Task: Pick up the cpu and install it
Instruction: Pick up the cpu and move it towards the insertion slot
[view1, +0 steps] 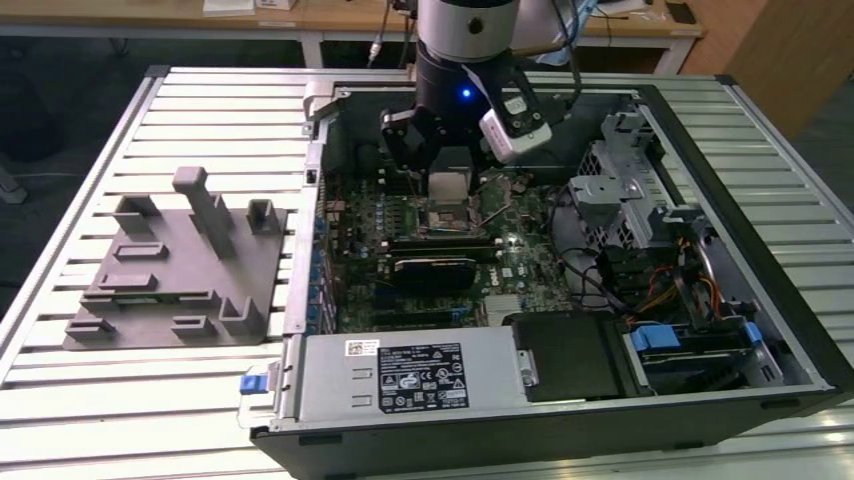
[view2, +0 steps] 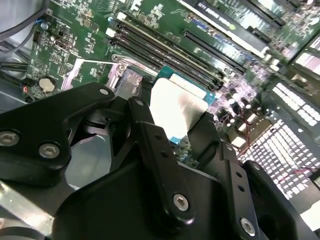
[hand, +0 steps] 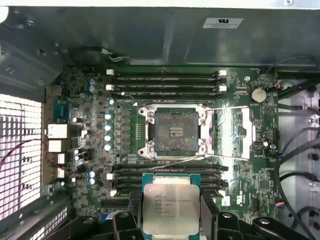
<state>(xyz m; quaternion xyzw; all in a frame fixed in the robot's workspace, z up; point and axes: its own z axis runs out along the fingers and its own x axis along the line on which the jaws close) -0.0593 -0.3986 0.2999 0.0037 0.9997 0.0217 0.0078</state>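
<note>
In the exterior view, an open computer case (view1: 534, 440) lies on the slatted desk (view1: 80, 420), taking up the side toward the exterior view's right. A grey fixture (view1: 174, 265) sits near the desk's edge on the exterior view's left. The arm reaches down into the case, and its gripper (view1: 451, 180) is clamped on the cpu (view1: 450, 187), held over the empty socket (view1: 454, 218) on the motherboard (view1: 400, 300). In the second wrist view, the gripper's (view2: 175, 125) black fingers (view2: 145, 130) press on opposite edges of the cpu (view2: 172, 102), its silvery top showing, with memory slots (view2: 165, 47) beyond. In the first wrist view, the cpu (hand: 170, 207) sits between the fingers (hand: 207, 215), apart from the open socket (hand: 175, 131)
</note>
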